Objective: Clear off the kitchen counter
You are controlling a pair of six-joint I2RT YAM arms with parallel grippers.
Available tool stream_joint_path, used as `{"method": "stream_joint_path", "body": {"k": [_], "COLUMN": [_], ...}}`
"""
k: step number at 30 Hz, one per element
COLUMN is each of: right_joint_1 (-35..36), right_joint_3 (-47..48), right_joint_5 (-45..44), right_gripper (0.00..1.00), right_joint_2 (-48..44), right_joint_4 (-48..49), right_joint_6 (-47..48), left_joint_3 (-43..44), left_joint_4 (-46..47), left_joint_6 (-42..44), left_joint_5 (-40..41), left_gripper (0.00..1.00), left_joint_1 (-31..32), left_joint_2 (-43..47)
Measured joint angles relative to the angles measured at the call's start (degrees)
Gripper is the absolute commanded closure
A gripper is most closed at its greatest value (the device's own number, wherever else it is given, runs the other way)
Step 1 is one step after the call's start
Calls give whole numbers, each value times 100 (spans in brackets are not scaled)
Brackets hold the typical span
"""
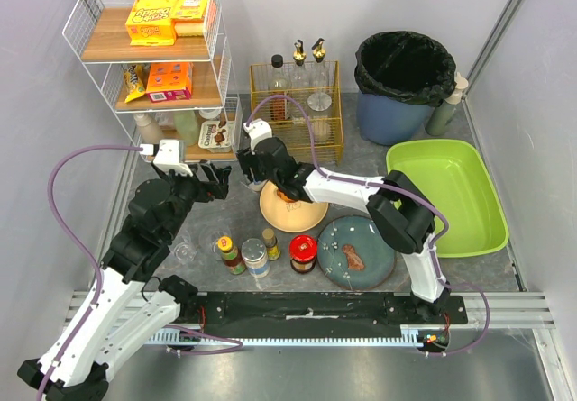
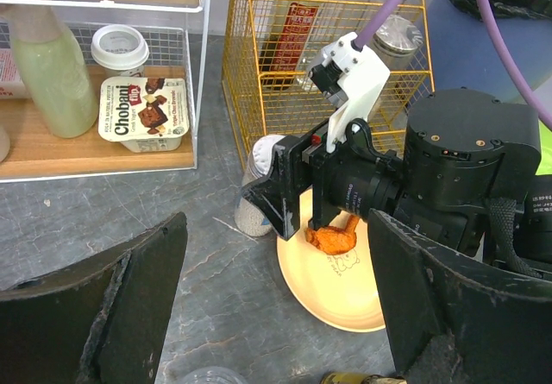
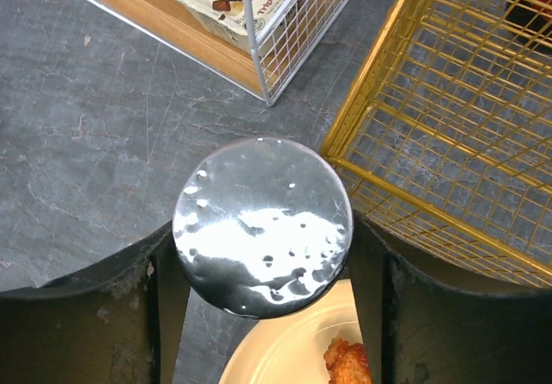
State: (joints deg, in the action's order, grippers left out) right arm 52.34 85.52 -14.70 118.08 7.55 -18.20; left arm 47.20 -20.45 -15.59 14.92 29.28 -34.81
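We log: worktop (image 3: 86,116) matt, mottled stone-like grey | shaker lid (image 3: 263,224) shiny perforated metal | wire basket (image 3: 457,116) at its 2 o'clock, yellow-coated metal | rack shelf (image 2: 34,151) bare wood | tray (image 1: 451,194) glossy green plastic | plate (image 2: 345,293) smooth, cream, faintly glossy

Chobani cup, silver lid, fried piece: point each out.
Chobani cup (image 2: 142,108): left wrist view, printed top.
silver lid (image 3: 263,224): right wrist view, its centre.
fried piece (image 2: 332,239): left wrist view, its middle.
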Motion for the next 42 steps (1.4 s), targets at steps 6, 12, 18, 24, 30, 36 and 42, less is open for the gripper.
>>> {"method": "stream_joint_path", "body": {"k": [6,12,18,24,30,36,42], "right_joint_1": [-4,-4,7,7,-28,-376,-804], "right_joint_3": [22,70,109,463,979,1344,1818], "right_joint_5": [-72,39,227,188,-251,-678,-1047], "right_gripper": [64,69,69,69,69,71,72], "right_joint_2": [4,-50,-442,-1034,-1401,-1403,-1191], "right_joint_4": [9,-203,-533,-702,-761,-870,-992], "right_joint_6": [-59,-20,15,155,544,798,920], "left_joint_3": [-2,-2,-2,-2,-2,-2,-2], "left_joint_4": [-2,-2,-20,-20,-20,-15,-17], "left_joint_6": [9,11,13,13,13,13,13], "left_joint_5": [0,-24,-44,-46,-76,-173,-232], "left_gripper": [9,9,9,8,8,8,8], "left_joint_1": [0,0,0,0,0,0,0], "left_joint_2": [-13,-42,-66,-42,-37,-66,-201]}}
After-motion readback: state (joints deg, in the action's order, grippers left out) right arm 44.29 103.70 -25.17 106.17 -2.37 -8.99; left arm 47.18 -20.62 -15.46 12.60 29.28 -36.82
